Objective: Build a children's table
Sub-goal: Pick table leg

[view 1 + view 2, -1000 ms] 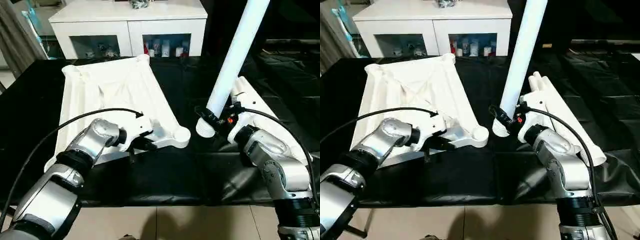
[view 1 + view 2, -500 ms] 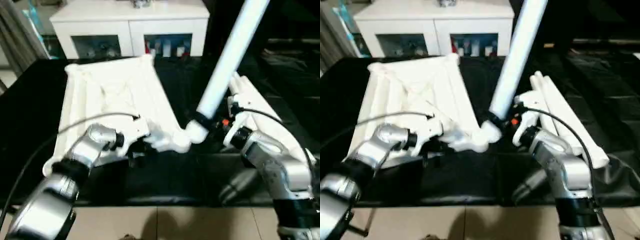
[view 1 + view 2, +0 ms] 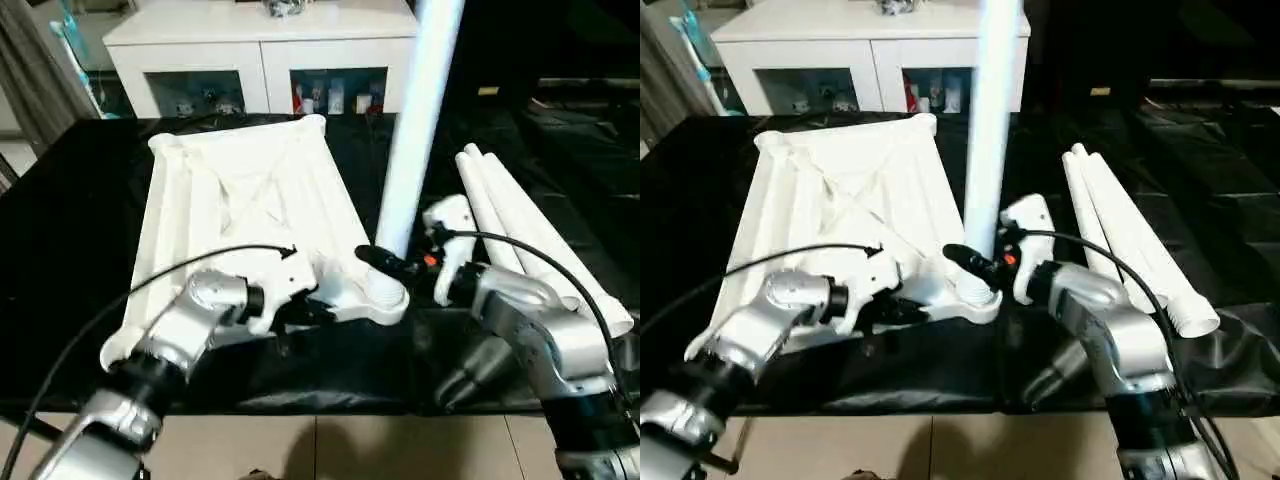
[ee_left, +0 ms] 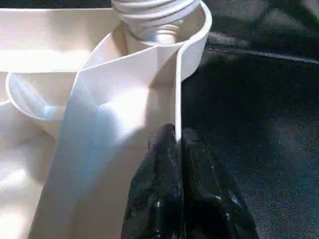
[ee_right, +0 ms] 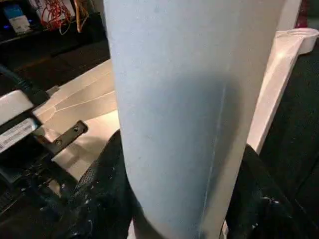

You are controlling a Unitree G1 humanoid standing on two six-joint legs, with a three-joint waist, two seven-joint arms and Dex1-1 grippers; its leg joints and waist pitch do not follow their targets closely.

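Standing a leg [image 3: 415, 120] upright over the tabletop [image 3: 240, 200], which lies ribs-up on the black cloth [image 3: 60, 220], I clamp my right gripper [image 3: 385, 262] around the leg's lower end so its threaded tip meets the near corner socket [image 3: 378, 296]. My left gripper [image 4: 177, 144], fingers pressed together, pinches the thin rim beside that socket, apparently to steady the top. The spare legs [image 3: 530, 240] lie just right of the tabletop.

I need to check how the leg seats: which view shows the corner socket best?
The left wrist view: the socket is close, with the leg's ribbed end inside. The eye views show it from farther off, beside the right claw. The right wrist view mostly shows the leg.
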